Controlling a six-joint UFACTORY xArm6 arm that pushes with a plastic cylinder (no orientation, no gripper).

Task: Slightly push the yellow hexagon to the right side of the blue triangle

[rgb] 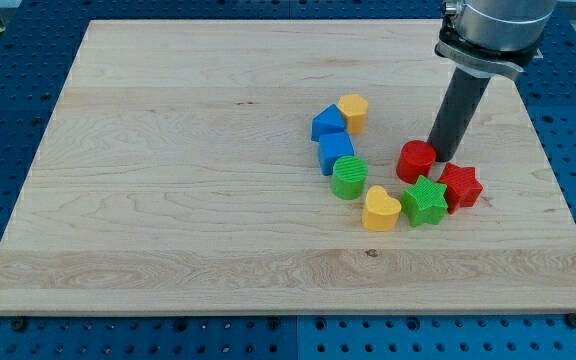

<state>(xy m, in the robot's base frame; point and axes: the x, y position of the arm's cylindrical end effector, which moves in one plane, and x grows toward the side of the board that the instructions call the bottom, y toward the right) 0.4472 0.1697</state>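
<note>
My tip (442,157), a bare rod holding nothing, sits just right of the red cylinder (417,160), well to the right of the yellow hexagon (353,111). That hexagon touches the blue triangle (328,122) at its upper right. I judge a short, gentle nudge best, approaching the hexagon from above and avoiding the triangle.
</note>
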